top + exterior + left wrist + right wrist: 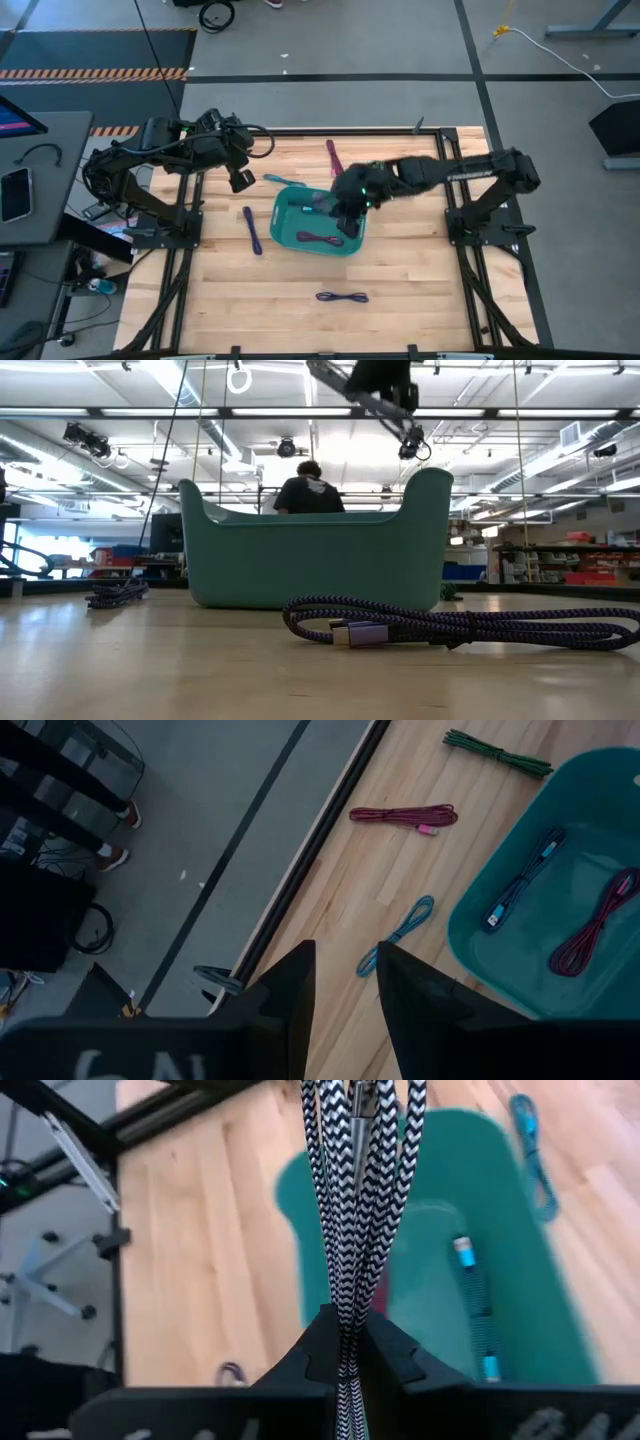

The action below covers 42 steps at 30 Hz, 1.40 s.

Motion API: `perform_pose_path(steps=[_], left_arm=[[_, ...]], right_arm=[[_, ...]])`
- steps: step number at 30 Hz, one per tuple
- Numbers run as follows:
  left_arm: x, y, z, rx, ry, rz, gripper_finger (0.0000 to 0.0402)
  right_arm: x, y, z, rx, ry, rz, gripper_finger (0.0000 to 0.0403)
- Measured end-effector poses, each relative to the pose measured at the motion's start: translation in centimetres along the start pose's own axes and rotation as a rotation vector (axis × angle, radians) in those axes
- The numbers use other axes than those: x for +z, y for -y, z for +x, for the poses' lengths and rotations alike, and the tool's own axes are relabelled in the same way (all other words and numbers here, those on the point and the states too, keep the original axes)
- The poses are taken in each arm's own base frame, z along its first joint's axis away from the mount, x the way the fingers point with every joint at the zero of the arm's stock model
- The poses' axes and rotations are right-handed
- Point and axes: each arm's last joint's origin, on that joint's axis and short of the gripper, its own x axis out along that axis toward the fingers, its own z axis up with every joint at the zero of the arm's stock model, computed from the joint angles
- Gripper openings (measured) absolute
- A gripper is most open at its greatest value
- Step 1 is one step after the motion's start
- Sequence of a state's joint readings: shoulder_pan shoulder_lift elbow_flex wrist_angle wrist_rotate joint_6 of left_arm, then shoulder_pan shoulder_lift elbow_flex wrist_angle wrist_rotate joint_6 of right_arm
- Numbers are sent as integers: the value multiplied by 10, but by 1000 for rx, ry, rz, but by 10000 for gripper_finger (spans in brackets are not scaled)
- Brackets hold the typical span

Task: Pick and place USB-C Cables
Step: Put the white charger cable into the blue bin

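While it hangs over the bin, the black-and-white braided zigzag-patterned cable [352, 1190] is pinched between the right gripper's [347, 1342] dark fingers, its folded strands bunched together with a metal plug tip showing among them. Below it sits the teal, smooth-walled plastic bin [284, 226] with rounded corners, near the middle of the pale wooden plank table [400, 300]. Lying inside the bin are a blue woven cable [522, 880] and a maroon woven cable [592, 923], both folded into long narrow loops. On the boards beside the bin lies a thin teal cable [398, 934]; farther off lie a red-and-pink braided cable [404, 816] and a green braided cable [497, 753]. A purple braided cable [450, 626] with a lilac metal plug lies at the table's front, and another purple cable [251, 229] lies left of the bin.

The left gripper [345, 982] hovers above the table's back edge, its fingers parted with nothing between them.

From table height the bin's wall hides everything inside, and a person [309, 489] behind it is cut off at the shoulders.
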<state>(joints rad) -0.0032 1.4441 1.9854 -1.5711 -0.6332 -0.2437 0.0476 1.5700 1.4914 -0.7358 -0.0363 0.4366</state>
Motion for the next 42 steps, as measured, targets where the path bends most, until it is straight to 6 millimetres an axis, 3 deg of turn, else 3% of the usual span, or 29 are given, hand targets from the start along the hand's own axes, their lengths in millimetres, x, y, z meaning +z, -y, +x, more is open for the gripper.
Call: perform_pose_path(steps=[6,13,17,23,28,36,42], left_arm=[[0,0,0,0,0,-16,117],[0,0,0,0,0,-60,117],[0,0,0,0,0,-69,117],[0,0,0,0,1,-113,117],[0,0,0,0,2,-120,117],[0,0,0,0,4,-142,117],[0,0,0,1,4,-142,117]], right_arm=[[10,37,-3,32,-57,-82,20],[18,60,-7,96,-55,-176,20],[17,67,10,127,-106,-217,20],[9,70,58,242,-220,-267,19],[5,70,83,290,-247,-289,19],[7,53,96,335,-181,-350,19],[3,52,103,289,-195,-358,19]])
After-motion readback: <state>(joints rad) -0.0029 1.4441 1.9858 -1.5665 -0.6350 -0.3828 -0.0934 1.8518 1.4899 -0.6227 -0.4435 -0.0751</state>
